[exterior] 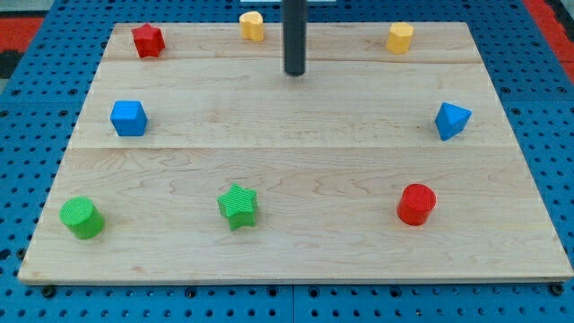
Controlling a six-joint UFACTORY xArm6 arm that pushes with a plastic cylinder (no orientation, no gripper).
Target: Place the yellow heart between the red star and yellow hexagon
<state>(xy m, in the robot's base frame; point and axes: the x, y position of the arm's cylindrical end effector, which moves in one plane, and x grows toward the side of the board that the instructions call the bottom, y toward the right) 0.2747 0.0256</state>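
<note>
A yellow heart (pixel 252 26) lies near the view's top edge of the wooden board, left of centre. A red star (pixel 148 40) lies at the top left. A yellow hexagon (pixel 400 38) lies at the top right. The heart sits between them, closer to the star's side. My tip (pixel 295 72) is the lower end of a dark rod that comes down from the top. It stands just right of and below the yellow heart, apart from it and touching no block.
A blue cube (pixel 128 117) lies at the left, a blue triangular block (pixel 452 120) at the right. A green cylinder (pixel 82 217), a green star (pixel 238 206) and a red cylinder (pixel 416 204) lie along the bottom. The board (pixel 296 260) rests on blue pegboard.
</note>
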